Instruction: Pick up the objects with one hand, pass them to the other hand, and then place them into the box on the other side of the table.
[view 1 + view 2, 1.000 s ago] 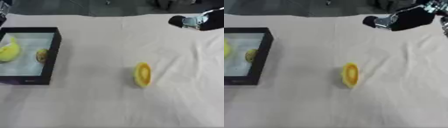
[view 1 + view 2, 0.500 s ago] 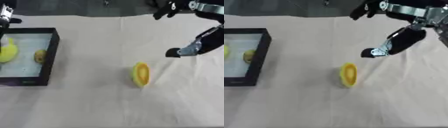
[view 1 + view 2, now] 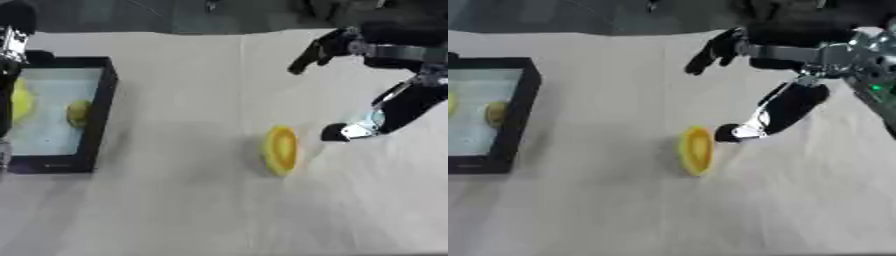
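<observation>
Matt cream cloth point(image 3: 192, 210) over the table

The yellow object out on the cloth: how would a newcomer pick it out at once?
Start at the black box on the table's left, then look right across the bare cloth. The yellow object lies alone there, well below and to the left of the right hand, unlike the yellowish pieces inside the box.

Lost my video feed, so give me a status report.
Right hand open, fingers well above and to the right of the yellow object, not touching. Left hand over the box, state unclear. Two yellowish items in box. Nothing in the way.
</observation>
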